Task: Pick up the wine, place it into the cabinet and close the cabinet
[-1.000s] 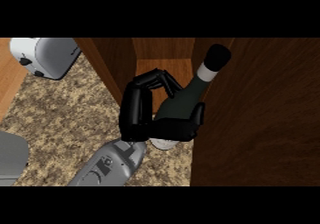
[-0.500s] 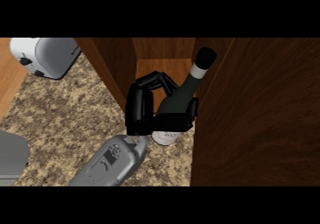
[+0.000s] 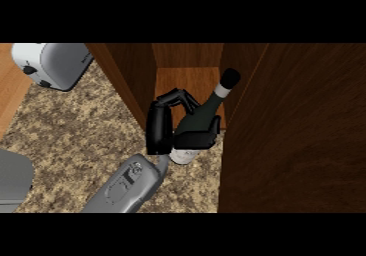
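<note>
Browns, black and speckled stone

We see a dark green wine bottle (image 3: 204, 116) with black cap and pale label, a black hand (image 3: 161, 130) on a grey forearm, a dark brown wooden cabinet (image 3: 297, 130), a tan-speckled tabletop (image 3: 75, 130), and a silver-white toaster (image 3: 54, 62).

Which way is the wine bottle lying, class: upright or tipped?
Tipped. The bottle leans with its dark neck pointing up and right into the open cabinet, its base nearest the counter, held in the hand.

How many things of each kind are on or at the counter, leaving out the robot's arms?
Wine bottle: 1
Toaster: 1
Cabinet: 1
Grey object cut off at the left edge: 1
Total: 4
</note>
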Tool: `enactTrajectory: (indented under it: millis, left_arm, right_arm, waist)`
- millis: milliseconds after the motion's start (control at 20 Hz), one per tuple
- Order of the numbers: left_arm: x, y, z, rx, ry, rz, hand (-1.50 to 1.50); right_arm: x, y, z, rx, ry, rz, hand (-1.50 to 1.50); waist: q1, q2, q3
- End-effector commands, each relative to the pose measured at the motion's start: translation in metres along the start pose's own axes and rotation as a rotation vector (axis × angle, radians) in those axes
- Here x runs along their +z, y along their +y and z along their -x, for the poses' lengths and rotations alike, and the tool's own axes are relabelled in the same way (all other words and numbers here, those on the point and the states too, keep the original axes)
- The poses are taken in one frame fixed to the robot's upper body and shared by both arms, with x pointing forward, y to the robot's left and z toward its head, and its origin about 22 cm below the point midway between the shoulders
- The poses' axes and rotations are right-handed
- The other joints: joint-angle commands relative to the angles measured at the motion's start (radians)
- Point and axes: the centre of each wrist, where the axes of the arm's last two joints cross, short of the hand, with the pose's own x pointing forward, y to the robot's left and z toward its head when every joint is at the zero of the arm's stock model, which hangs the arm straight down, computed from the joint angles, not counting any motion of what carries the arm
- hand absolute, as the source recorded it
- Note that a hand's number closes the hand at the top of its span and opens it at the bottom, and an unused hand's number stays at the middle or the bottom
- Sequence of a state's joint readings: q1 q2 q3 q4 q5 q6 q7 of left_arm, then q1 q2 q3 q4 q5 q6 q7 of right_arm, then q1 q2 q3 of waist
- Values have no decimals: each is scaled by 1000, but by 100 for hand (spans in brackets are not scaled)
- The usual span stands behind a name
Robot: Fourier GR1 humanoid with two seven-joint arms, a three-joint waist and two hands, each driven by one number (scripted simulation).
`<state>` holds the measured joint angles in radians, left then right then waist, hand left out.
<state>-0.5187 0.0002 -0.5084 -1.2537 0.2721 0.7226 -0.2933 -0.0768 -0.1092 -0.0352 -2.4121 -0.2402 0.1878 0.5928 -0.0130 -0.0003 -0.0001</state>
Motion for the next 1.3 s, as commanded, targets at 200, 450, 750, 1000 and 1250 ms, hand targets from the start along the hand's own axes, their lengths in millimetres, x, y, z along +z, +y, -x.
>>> enactTrajectory:
  millis: [200, 450, 750, 1000, 1250]
  left_arm:
    - [-12, 22, 23, 2, 3, -68, 150]
    - [-26, 25, 26, 12, -22, -75, 150]
    - [-38, 25, 33, 6, 28, -55, 150]
    - [-52, 27, 30, 25, 67, -64, 150]
    - [-80, 29, 37, -45, 70, -64, 150]
  right_arm:
    - [36, 13, -33, -36, -62, -33, -150]
    - [10, 6, -13, -32, -59, -1, -150]
    - [19, 9, -28, -36, -48, -35, -150]
    - [21, 11, -23, -40, -55, -33, -150]
    - [5, 9, -16, -63, -56, -21, -150]
  waist:
    - [-5, -1, 0]
    - [3, 1, 0]
    - [-2, 1, -1]
    - [0, 0, 0]
    - [-4, 3, 0]
